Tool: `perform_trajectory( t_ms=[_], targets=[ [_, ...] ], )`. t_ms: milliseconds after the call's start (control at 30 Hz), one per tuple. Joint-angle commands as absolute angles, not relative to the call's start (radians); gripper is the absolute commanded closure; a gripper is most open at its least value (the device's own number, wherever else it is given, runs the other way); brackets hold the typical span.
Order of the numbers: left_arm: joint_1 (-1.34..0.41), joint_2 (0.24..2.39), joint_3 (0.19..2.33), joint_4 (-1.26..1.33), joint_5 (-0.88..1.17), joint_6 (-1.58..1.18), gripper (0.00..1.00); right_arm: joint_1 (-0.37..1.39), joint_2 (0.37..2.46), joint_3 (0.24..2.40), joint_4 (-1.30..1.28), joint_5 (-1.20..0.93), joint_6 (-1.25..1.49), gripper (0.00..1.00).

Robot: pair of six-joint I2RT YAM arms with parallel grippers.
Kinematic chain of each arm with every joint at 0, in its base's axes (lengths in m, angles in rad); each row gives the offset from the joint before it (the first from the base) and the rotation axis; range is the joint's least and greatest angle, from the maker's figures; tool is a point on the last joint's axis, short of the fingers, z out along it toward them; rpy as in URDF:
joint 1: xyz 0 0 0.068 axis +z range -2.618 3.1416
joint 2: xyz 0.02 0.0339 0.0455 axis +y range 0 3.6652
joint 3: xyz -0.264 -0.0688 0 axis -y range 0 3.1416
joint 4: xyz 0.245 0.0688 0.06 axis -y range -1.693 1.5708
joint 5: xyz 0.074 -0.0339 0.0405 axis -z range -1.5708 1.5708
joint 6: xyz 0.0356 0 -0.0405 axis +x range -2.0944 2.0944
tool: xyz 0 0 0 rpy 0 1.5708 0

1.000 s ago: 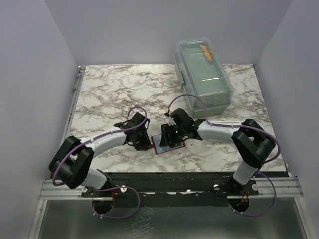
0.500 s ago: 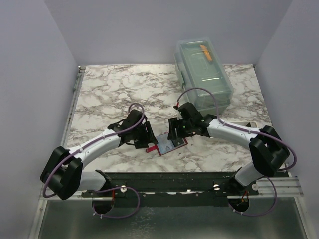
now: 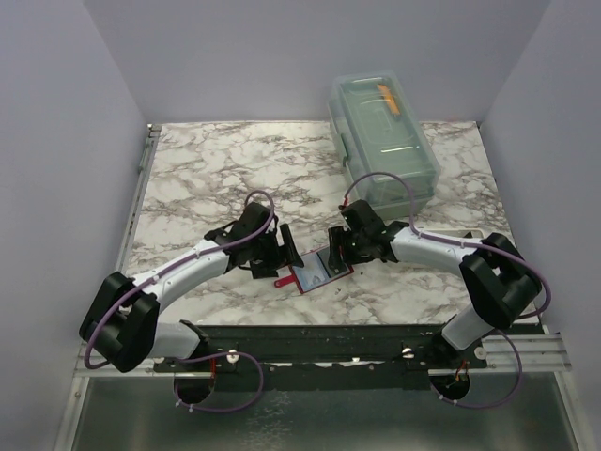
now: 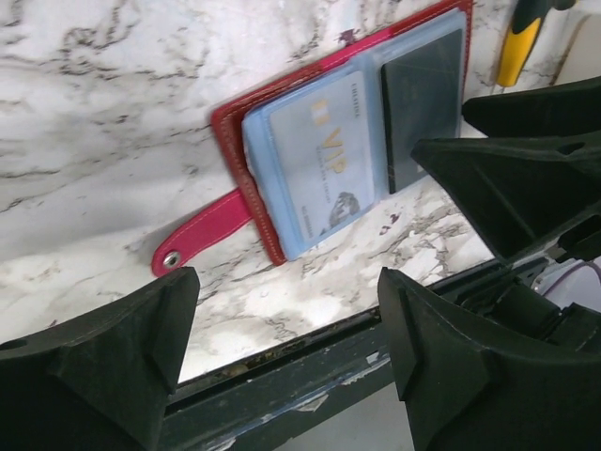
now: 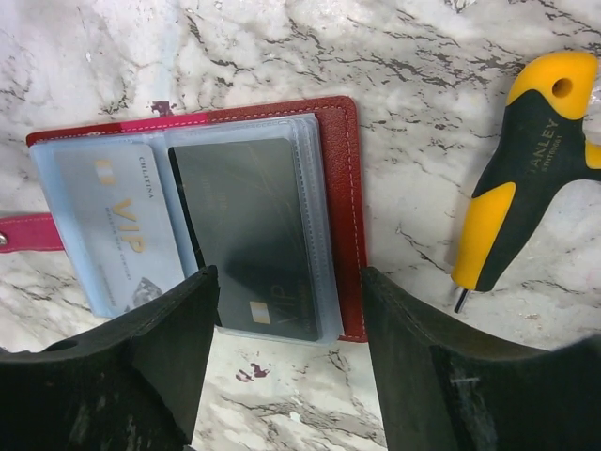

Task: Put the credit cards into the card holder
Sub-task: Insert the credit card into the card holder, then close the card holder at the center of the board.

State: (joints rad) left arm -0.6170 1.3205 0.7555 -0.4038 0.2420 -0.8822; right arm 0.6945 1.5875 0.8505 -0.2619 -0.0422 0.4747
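Left end effector (image 4: 286, 301), right end effector (image 5: 286, 291) spread, empty — card holder (image 5: 343, 188) near table (image 3: 394, 303) edge.

Bright, even, diffuse light with faint soft shadows and sharp focus.

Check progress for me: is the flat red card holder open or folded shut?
Open: the red card holder lies spread, clear sleeves showing a pale VIP card and black card.

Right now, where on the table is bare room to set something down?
Free: the far left of the table, from its left edge to the box. Crowded: the near centre, where the left tool and right tool hover at the card holder, a screwdriver beside it.
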Motion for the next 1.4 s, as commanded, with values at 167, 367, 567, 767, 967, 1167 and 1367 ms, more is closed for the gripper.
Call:
perform_trajectory(
  t_ms=[167, 367, 567, 767, 967, 1167, 1367],
  targets=[
    [-0.588, 1.3, 0.714, -0.482, 0.226, -0.865, 0.19, 0.698, 1.532, 0.812, -0.303, 0.053, 0.514, 0.25],
    [-0.588, 1.325, 0.73, -0.461, 0.228, -0.854, 0.21, 0.698, 1.544, 0.751, -0.212, -0.071, 0.611, 0.25],
    [-0.588, 1.404, 0.688, -0.394, 0.259, -0.856, 0.36, 0.698, 1.508, 0.7, -0.097, -0.185, 0.672, 0.29],
    [-0.591, 1.428, 0.645, -0.331, 0.253, -0.875, 0.49, 0.698, 1.471, 0.709, -0.051, -0.252, 0.683, 0.35],
    [-0.591, 1.433, 0.621, -0.307, 0.251, -0.881, 0.55, 0.698, 1.434, 0.665, 0.089, -0.365, 0.695, 0.4],
    [-0.591, 1.44, 0.623, -0.297, 0.255, -0.877, 0.57, 0.701, 1.458, 0.701, 0.033, -0.321, 0.691, 0.41],
    [-0.591, 1.364, 0.62, -0.301, 0.251, -0.898, 0.56, 0.701, 1.475, 0.757, -0.21, -0.094, 0.675, 0.31]
  ],
)
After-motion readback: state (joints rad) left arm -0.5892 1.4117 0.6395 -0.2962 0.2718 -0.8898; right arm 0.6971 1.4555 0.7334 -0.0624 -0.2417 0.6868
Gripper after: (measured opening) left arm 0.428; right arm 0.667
